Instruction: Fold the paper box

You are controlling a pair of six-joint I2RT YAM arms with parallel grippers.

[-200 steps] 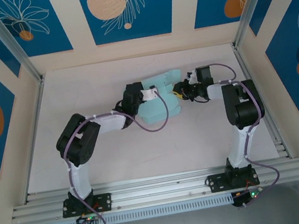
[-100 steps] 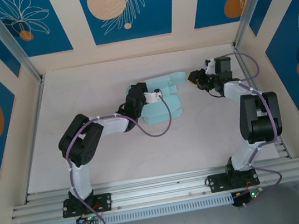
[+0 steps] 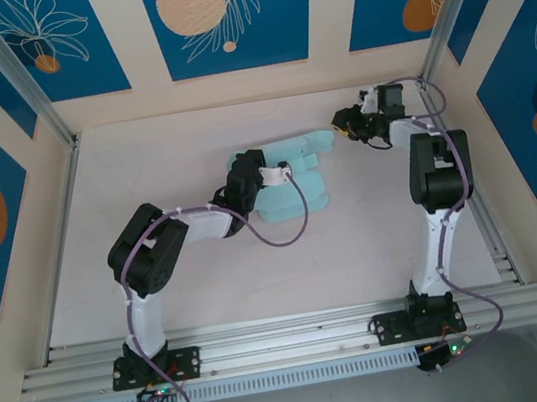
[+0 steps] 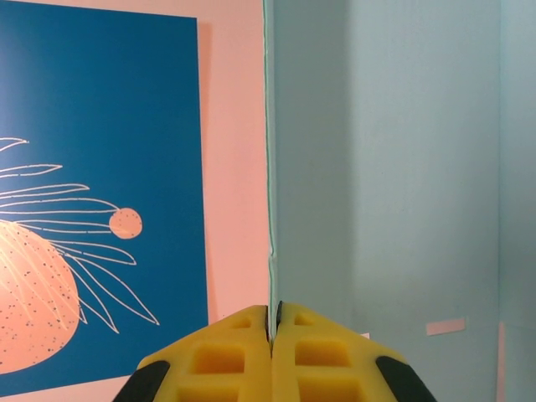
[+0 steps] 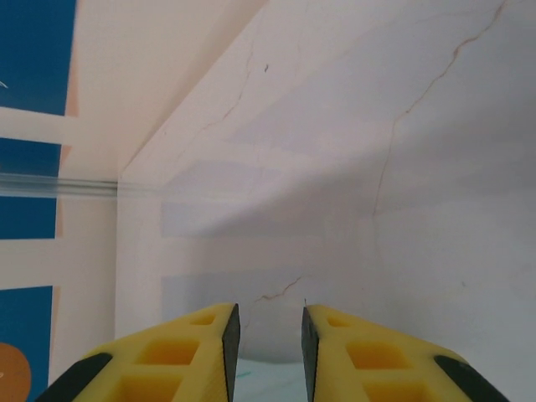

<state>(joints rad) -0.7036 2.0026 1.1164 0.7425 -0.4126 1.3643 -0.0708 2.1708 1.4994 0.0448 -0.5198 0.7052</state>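
My left gripper [image 4: 273, 314] was clamped on the paper box [image 4: 394, 167]. In the left wrist view its yellow fingers [image 4: 226, 364] met at the bottom centre of the frame, with the thin edge of the pale blue card pinched between them. That edge rose straight up the middle, and the card's plain face spread across the right half. Left of the edge stood a blue wall panel [image 4: 100, 167] printed with white leaves and an orange disc.

From the top view the left gripper [image 3: 262, 174] sat at the centre of the frame, on the left end of the paper box [image 3: 298, 195]. The box lay partly folded on the table, its body just right of the gripper and a flap reaching toward the upper right. A purple cable [image 3: 289, 233] looped from my left arm below the box.

My right gripper [image 3: 341, 121] hung in the upper right of that view, near the tip of the flap; I could not tell whether it touched. In the right wrist view its jaws [image 5: 270, 335] stood a little apart at the bottom centre with nothing gripped. A pale sliver showed low in the gap, too small to identify.

The table [image 3: 141, 159] was a whitish, faintly veined surface. Cream walls with blue panels closed it in at the top and sides, and an aluminium rail [image 3: 289, 339] ran along the bottom.
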